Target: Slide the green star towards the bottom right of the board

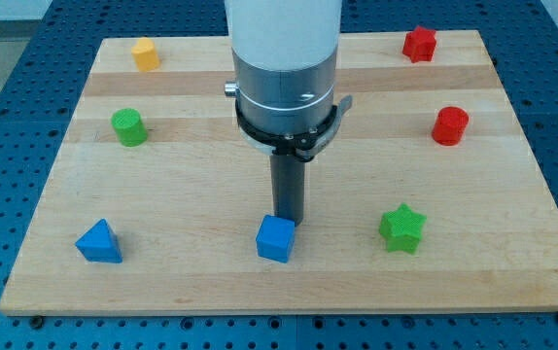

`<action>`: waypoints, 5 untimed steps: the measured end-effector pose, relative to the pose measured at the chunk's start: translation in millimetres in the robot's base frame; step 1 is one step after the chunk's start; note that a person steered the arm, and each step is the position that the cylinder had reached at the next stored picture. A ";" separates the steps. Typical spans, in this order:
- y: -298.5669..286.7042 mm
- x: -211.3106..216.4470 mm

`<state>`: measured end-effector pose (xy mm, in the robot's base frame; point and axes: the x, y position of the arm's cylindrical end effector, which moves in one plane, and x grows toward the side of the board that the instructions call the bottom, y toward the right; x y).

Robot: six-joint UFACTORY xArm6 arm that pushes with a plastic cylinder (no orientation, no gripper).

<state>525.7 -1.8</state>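
One target: the green plastic star (401, 228) is sitting low on the wooden board (211, 292), view's right. My tip (287, 220), bare and holding nothing, is touching the blue cube (275, 238); it is needing to clear that, then approach the star's upper-left side.

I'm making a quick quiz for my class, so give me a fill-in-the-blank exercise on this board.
1. My tip rests just above the blue ____ block.
2. The green star lies to the view's ____ of my tip.
3. The block in the board's top left corner is ____.

Missing words: cube; right; yellow
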 end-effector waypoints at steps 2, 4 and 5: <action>49.7 4.1; 97.1 19.9; 110.6 19.9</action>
<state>545.5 108.9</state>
